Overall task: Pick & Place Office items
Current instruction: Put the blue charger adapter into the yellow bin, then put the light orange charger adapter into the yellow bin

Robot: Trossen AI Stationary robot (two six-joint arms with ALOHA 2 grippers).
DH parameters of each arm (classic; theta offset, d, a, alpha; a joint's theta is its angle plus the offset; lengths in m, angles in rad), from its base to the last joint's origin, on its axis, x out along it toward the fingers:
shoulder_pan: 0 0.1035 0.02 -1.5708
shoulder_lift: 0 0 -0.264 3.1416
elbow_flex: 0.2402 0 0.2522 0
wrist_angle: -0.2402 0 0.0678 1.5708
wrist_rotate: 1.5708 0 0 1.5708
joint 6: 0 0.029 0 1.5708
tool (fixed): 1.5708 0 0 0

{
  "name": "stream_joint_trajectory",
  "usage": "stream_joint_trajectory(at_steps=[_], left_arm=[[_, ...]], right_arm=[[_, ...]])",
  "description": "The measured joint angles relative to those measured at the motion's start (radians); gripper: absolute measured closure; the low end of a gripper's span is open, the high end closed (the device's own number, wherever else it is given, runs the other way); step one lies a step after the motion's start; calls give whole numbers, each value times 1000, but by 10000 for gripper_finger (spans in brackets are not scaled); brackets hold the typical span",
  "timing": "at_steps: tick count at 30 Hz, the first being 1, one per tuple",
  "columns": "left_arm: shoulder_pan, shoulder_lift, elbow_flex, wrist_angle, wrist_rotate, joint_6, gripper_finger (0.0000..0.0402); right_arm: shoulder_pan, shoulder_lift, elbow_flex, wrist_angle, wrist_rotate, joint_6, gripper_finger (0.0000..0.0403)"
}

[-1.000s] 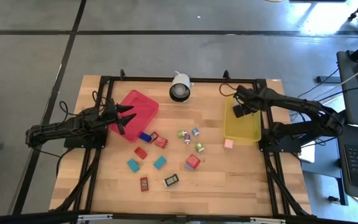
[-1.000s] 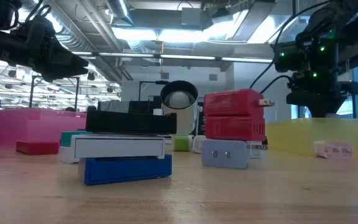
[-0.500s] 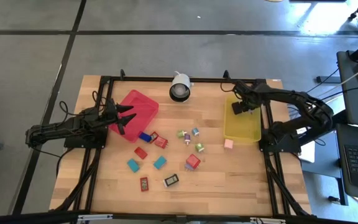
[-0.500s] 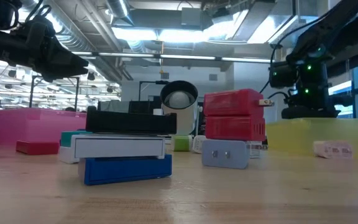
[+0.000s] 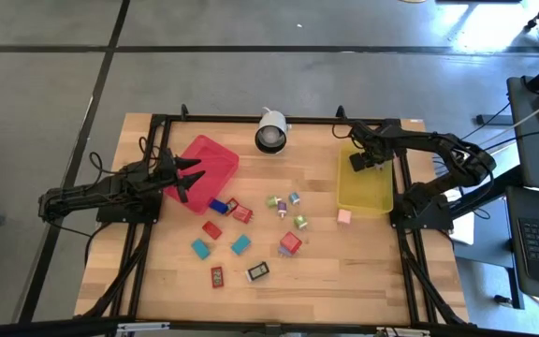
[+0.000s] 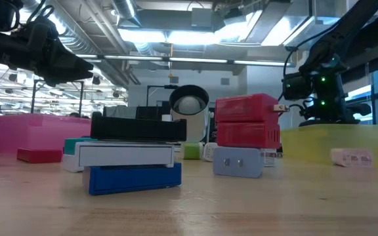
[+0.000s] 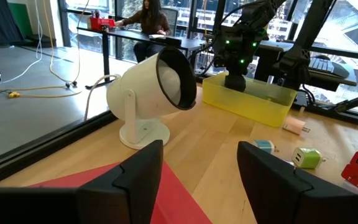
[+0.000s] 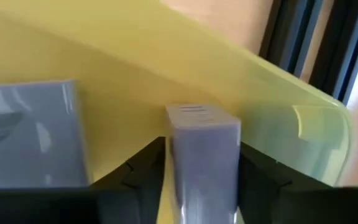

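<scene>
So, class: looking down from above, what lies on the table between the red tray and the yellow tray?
High view: the white lamp, and green and teal blocks lower down.

The right hand hangs over the yellow tray; office items scatter mid-table.

Small blocky office items scattered on the counter, well apart from the left end effector and the right end effector. Red, teal, blue, green and pink pieces, plus one black piece with a white label. One lilac block upright between the right end effector's fingers, inside the yellow tray, with a second lilac block just beside it.
</scene>
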Motion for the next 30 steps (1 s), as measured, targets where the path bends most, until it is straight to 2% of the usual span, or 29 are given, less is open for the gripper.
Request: stream_joint_trajectory(at_steps=[5,9,14,17,23,30], left_arm=[[0,0,0,0,0,0,198],[0,0,0,0,0,0,197],[0,0,0,0,0,0,198],[0,0,0,0,0,0,197],[0,0,0,0,0,0,198],[0,0,0,0,0,0,197]], right_arm=[[0,0,1,-15,0,-1,172],[0,-4,37,-95,0,-4,140],[23,-43,120,-228,-2,19,123],[59,-85,172,-286,-10,90,123],[204,-178,201,-301,-146,239,126],[494,-218,201,-304,-267,460,126]])
